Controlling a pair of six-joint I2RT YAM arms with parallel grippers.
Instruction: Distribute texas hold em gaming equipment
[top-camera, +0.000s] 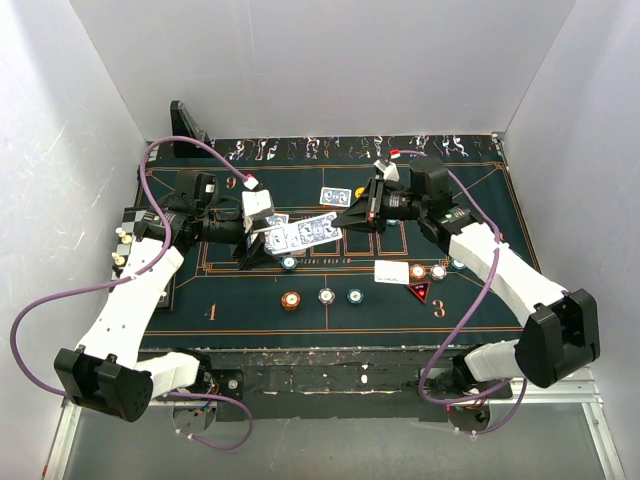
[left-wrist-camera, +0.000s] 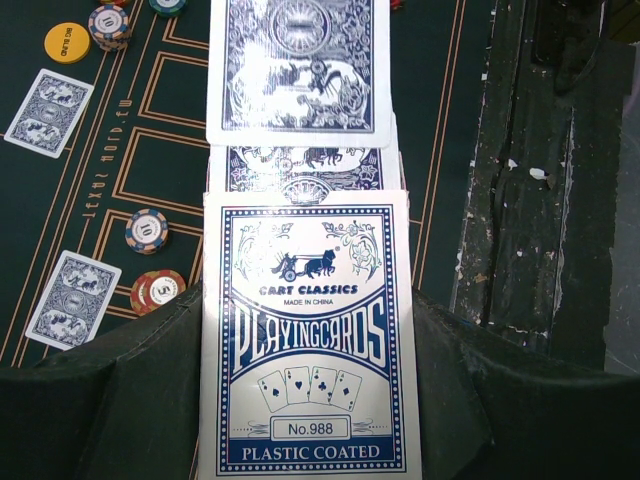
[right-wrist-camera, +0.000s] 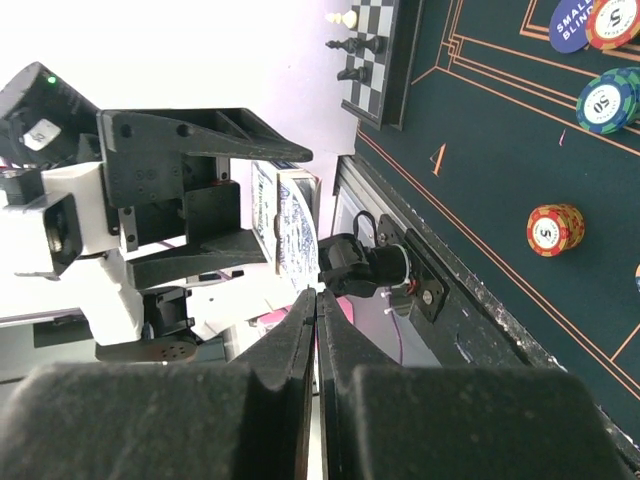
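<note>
Because one card has to come off the pack cleanly, the top card (left-wrist-camera: 298, 70) sits pushed forward, back up, jutting past the deck box (left-wrist-camera: 308, 400), which is held above the left half of the mat (top-camera: 250, 325). The left gripper (left-wrist-camera: 308, 305) clamps the box by its long sides, a finger on each. It offers the box like a dispenser so the other arm can draw from it. The right gripper (right-wrist-camera: 317, 300) meets the card's far end. Its fingers are pressed almost together with only a thin pale sliver between them, which I take to be the card, edge-on and pinched. Farther out, a dealt card (left-wrist-camera: 50, 112) lies face down on the mat near a striped chip (left-wrist-camera: 147, 230), probably marking a player's seat. In the left wrist view the top card's far end is cut off by the frame, so the pinch itself does not show there. How many cards lie under the top one is hard to tell.
</note>
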